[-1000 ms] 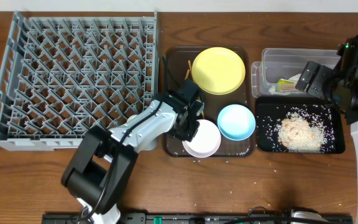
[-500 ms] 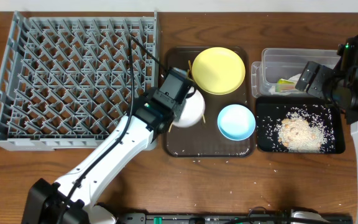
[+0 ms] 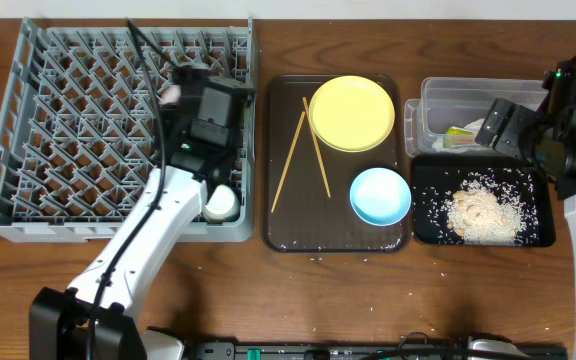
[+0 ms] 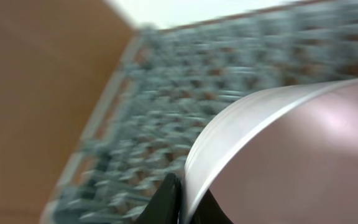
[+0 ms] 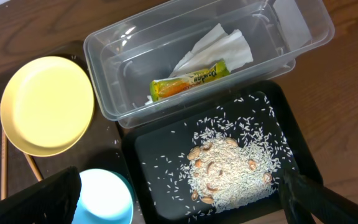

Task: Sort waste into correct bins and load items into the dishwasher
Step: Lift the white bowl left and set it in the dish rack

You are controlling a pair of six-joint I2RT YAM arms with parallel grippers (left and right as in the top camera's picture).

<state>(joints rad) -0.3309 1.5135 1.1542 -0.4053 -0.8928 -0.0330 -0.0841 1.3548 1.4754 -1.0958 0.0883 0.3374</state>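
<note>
My left gripper (image 3: pixel 190 88) is over the grey dish rack (image 3: pixel 68 130), shut on the rim of the white bowl (image 4: pixel 272 155); its jaws show in the left wrist view (image 4: pixel 182 199). In the overhead view the wrist mostly hides the bowl. A small white cup (image 3: pixel 220 205) sits in the rack's near right corner. The yellow plate (image 3: pixel 351 112), light blue bowl (image 3: pixel 380 195) and two chopsticks (image 3: pixel 288 160) lie on the brown tray (image 3: pixel 278 235). My right gripper (image 3: pixel 498 125) is open and empty above the bins (image 5: pixel 185 202).
The clear tub (image 5: pixel 104 93) holds the green-and-yellow wrapper (image 5: pixel 188 81) and white paper (image 5: pixel 219 46). The black tray (image 5: pixel 154 155) holds rice and food scraps (image 5: pixel 229 168). Loose rice grains lie on the table in front of the brown tray.
My left gripper lifted the white bowl off the brown tray and carried it left, over the dish rack. The chopsticks are now uncovered. The right arm has not moved.
</note>
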